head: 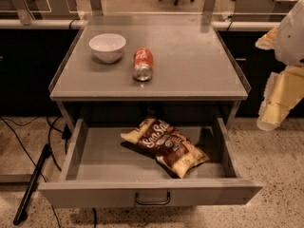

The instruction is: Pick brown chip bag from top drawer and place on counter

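One big grey surface (190, 56) fills the middle, up and to the left of the end effector (274, 109). Under it the top drawer (95, 194) stands wide open, left of the end effector and a bit lower. The end effector hangs at the far right, past the edge of the surface, touching nothing. It is open. The brown chip bag (164, 145) lies tilted inside the top drawer, well to the left of the end effector and lower down. A white bowl (108, 46) sits on the surface, far left and higher. An orange-red soda can (143, 64) lies on its side just beside the bowl, nearer the end effector.
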Tool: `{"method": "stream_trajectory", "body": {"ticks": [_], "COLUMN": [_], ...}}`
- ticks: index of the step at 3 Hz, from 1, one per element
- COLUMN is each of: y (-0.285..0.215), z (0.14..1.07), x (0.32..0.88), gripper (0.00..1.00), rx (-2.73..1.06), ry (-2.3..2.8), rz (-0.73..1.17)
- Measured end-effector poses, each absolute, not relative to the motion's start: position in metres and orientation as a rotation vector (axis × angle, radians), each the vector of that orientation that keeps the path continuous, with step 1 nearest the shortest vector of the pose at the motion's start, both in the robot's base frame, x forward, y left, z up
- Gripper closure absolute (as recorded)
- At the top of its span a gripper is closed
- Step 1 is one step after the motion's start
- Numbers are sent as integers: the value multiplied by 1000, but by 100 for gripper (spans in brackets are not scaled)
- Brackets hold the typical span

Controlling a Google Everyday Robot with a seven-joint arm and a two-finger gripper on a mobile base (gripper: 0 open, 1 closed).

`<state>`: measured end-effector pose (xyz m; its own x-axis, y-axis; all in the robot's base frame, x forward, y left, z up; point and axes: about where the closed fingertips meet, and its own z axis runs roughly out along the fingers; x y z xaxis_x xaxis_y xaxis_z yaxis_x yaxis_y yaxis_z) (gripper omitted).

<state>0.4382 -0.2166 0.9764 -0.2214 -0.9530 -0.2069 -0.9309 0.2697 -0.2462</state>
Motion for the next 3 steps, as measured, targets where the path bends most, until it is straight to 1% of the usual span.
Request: {"method": "stream_trajectory", "body": {"ticks": [1, 2, 3], "y": [-217, -217, -210], "z": [976, 976, 971], "x": [438, 438, 435], "gripper": [0, 18, 43], "rx": [-1724, -1724, -1693], "ry": [2231, 2231, 2229], "rz": [-99, -99, -82]}}
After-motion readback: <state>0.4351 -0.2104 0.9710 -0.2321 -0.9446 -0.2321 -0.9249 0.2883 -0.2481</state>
